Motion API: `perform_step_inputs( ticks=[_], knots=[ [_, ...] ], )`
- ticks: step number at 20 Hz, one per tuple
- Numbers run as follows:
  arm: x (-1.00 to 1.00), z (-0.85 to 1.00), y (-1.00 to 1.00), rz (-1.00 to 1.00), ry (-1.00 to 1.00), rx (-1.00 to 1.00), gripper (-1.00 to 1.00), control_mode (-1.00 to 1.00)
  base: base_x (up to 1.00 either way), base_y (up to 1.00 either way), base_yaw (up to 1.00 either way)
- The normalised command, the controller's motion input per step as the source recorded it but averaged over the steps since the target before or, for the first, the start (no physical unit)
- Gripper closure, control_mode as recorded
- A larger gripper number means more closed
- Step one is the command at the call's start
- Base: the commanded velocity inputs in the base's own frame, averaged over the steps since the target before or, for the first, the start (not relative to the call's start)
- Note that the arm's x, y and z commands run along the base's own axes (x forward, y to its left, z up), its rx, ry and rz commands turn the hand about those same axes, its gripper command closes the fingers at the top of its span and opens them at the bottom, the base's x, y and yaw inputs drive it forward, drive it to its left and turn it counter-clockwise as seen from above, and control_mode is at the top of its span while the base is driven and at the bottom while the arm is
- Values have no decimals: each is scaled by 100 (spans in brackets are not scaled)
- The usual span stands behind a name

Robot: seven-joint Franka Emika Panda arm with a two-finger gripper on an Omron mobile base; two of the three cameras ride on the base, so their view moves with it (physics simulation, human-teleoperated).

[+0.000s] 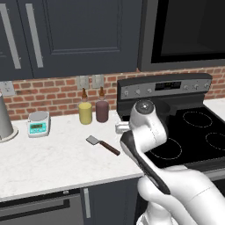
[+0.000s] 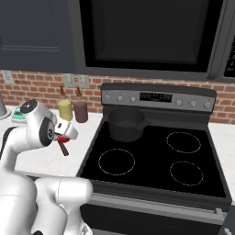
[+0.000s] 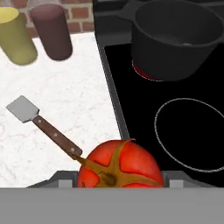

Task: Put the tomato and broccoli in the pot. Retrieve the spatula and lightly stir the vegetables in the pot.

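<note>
In the hand view I am seeing the tomato (image 3: 117, 165) sitting between my gripper (image 3: 119, 183) fingers, which are clasping it partway open above the counter (image 3: 61, 105). The spatula (image 3: 43, 127) is lying just behind, with two jars (image 3: 52, 30) beyond. The pot (image 3: 175, 37) is standing on the stove (image 3: 192, 131), showing nothing inside. In the left base view, a scale (image 1: 38, 123) is resting near the wall.

The white arm rises from the base and folds forward, its wrist bent downward; the gripper (image 3: 118, 181) sits at six o'clock in the hand view, jaws partly spread; they are closed around the tomato (image 3: 117, 166), held clear of the surfaces below.
</note>
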Motion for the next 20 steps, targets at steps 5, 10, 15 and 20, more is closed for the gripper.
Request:
perform_step_inputs(
  ticks=[5, 10, 15, 20],
  knots=[
    [49, 63, -82, -15, -10, 0, 100, -100, 0, 0, 0],
    [67, 32, -76, -15, -2, 0, 100, -100, 0, 0, 0],
    [87, 14, -65, -11, 0, 0, 100, -100, 0, 0, 0],
    [79, 0, -41, -4, 0, 0, 100, -100, 0, 0, 0]
  ],
)
